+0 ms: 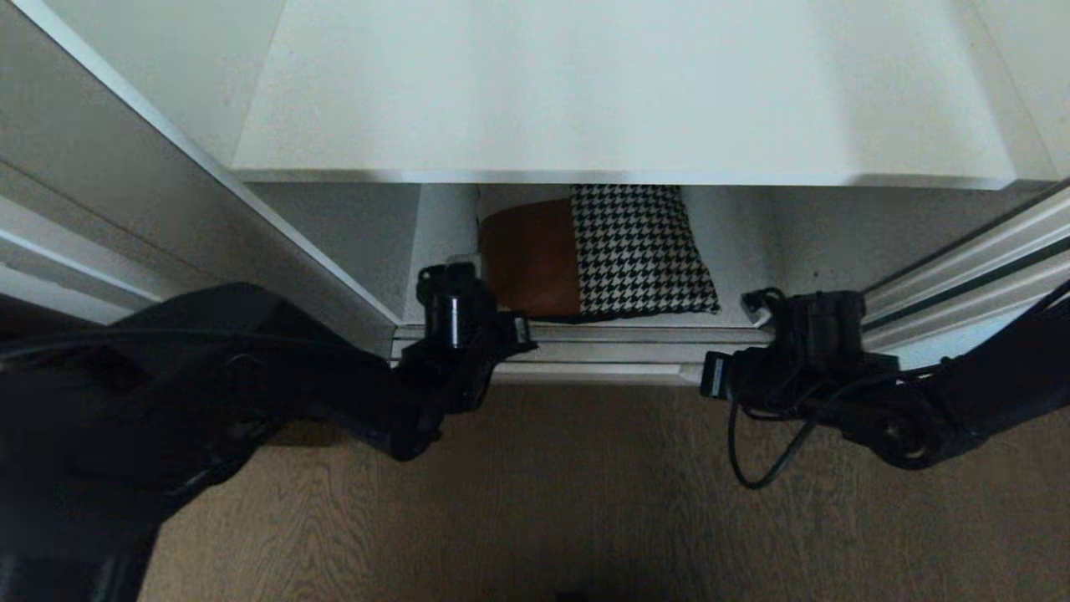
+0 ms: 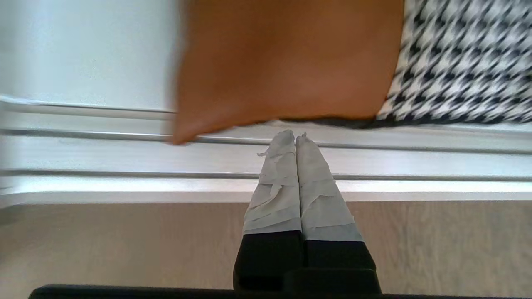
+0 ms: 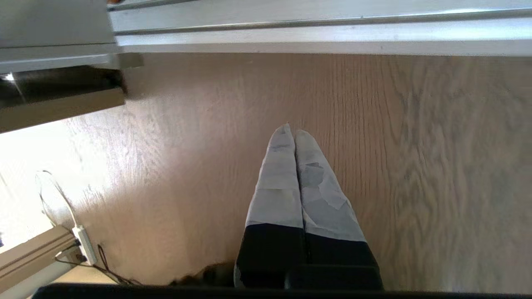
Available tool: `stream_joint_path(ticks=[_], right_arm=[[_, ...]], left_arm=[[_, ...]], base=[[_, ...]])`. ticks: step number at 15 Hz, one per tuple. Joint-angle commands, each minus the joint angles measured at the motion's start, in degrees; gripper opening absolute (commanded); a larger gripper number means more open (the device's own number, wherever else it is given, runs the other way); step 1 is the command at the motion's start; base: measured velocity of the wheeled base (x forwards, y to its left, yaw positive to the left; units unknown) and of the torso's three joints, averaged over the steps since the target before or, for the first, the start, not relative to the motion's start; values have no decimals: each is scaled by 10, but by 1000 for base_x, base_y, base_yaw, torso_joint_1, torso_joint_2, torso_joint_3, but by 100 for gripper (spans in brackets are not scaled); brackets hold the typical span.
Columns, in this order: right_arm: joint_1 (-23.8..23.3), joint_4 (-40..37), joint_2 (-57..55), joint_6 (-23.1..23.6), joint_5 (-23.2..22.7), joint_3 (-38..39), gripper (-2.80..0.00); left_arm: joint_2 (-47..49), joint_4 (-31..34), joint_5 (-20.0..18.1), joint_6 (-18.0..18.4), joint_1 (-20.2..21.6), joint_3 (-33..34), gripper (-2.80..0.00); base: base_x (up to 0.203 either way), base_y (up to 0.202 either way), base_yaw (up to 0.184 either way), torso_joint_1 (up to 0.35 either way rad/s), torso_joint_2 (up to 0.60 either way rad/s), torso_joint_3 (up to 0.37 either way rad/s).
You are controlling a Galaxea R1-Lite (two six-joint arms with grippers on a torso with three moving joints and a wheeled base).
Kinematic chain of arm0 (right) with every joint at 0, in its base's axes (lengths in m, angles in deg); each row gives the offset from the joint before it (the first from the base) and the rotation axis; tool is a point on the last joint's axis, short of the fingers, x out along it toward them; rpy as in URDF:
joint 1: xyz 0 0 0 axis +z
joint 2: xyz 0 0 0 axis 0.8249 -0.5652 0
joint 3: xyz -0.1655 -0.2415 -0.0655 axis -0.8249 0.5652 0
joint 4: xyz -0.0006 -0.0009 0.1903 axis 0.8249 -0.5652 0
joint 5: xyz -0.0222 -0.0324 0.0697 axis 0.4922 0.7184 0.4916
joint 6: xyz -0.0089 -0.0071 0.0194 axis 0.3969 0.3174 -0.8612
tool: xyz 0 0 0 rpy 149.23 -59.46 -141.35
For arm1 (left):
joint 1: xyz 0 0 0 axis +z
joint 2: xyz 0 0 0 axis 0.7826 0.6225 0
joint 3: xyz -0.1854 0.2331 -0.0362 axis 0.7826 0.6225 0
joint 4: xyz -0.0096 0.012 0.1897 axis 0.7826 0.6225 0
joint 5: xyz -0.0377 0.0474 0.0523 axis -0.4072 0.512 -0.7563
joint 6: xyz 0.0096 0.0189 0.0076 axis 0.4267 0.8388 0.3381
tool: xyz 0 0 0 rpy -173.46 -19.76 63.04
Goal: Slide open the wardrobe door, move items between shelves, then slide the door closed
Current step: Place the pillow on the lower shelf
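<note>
Upper shelf: plain white laminate board (image 1: 619, 92) spanning the wardrobe compartment, top surface bare. Lower white shelf (image 1: 736, 251) carries one rectangular cushion (image 1: 598, 251), rust-brown patch to the left, black-and-white houndstooth to the right, black edging along its front edge. Cushion front lies just beside the silvery ribbed metal door track (image 2: 124, 162). Wood-grain brown floor (image 1: 585, 493) lies in front of the track.

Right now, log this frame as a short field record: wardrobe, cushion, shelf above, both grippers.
wardrobe: open in front of the robot, bottom track exposed
cushion: lying on the lowest level, under the shelf
shelf: bare where visible
left gripper: shut, empty, over the track near the cushion's brown corner
right gripper: shut, empty, over the wooden floor
</note>
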Motion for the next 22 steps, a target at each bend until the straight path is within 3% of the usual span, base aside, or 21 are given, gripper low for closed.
stream_joint_path(ticks=[1, 5, 8, 11, 15, 19, 22], right_arm=[[23, 1, 126, -1, 30, 70, -280], [78, -30, 320, 3, 117, 169, -280], [113, -149, 495, 3, 165, 200, -280], [110, -281, 667, 4, 202, 210, -280], [26, -417, 848, 3, 223, 231, -280], [-55, -437, 903, -5, 229, 255, -280], [-103, -437, 956, -59, 228, 273, -280]], left_arm=[[-160, 7, 18, -1, -3, 84, -280], [-361, 73, 73, 9, 8, 191, -280], [-503, 146, 104, 17, 23, 256, -280], [-638, 220, 148, 34, 46, 301, -280], [-790, 272, 171, 50, 124, 433, -280], [-923, 284, 173, 55, 180, 520, -280], [-1006, 293, 171, 60, 223, 572, -280]], base=[[0, 0, 0, 0, 0, 0], [0, 0, 0, 0, 0, 0], [0, 0, 0, 0, 0, 0], [0, 0, 0, 0, 0, 0], [0, 0, 0, 0, 0, 0], [0, 0, 0, 0, 0, 0], [0, 0, 0, 0, 0, 0]])
